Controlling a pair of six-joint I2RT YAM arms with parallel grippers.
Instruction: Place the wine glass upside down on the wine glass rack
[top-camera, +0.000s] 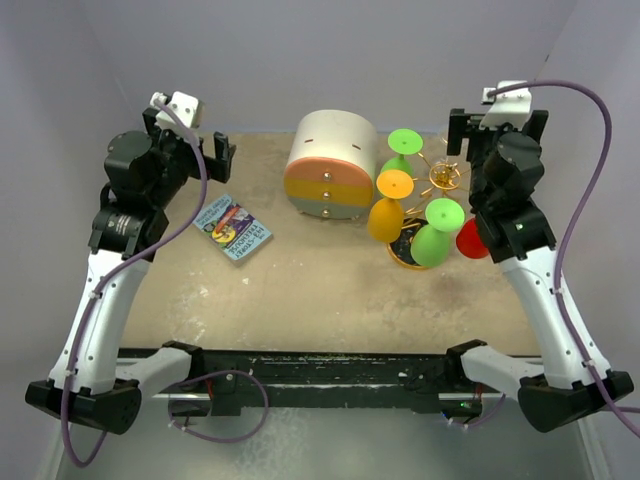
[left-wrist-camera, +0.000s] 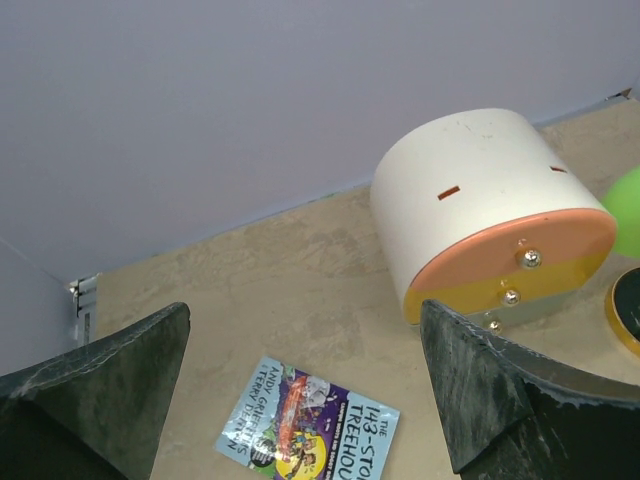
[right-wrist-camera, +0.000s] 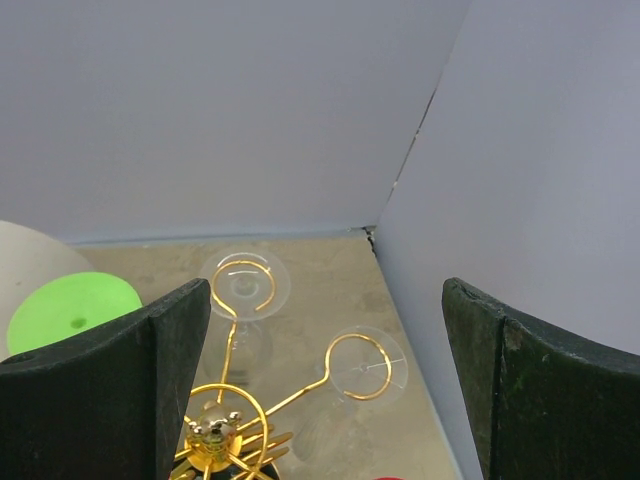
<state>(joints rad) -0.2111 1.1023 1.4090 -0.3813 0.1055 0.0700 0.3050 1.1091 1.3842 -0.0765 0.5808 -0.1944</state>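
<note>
- Setting: beige tabletop (top-camera: 330, 300) boxed in by pale grey-lilac walls (top-camera: 300, 60) at the far edge and both sides.
- Wine glass rack (top-camera: 442, 178): stands right of centre, toward the far edge, just in front of the right arm. Its round black-and-gold base (top-camera: 403, 256) sits flat on the tabletop.
- Rack load, top view: coloured glasses hang bowl-down, feet up. There is a green glass (top-camera: 403, 141) on the far side, an orange glass (top-camera: 388, 205) on the left, a second green glass (top-camera: 436, 232) on the near side, and a red glass (top-camera: 470, 240) half hidden by the right arm.
- Right wrist view only: two clear wine glasses (right-wrist-camera: 245, 283) hang upside down in curled loops on the rack's far-right side, toward the far right corner. The top view barely shows them.
- Right gripper (right-wrist-camera: 325, 295): released, jaws spread wide, grasping nothing. It hovers above the rack and clear of the loops.
- Drawer box (top-camera: 330, 165): round, white, with orange and yellow fronts, just left of the rack at the far edge. Drawers are closed, so contents are not visible. The left wrist and top views show the metal knobs and the small slots in the shell.
- Book (top-camera: 238, 230): lies flat, cover up, left of centre. "Treehouse" is legible in the left wrist view.
- Left gripper (left-wrist-camera: 305, 310): released, jaws wide, empty, raised above the tabletop near the far left corner.
</note>
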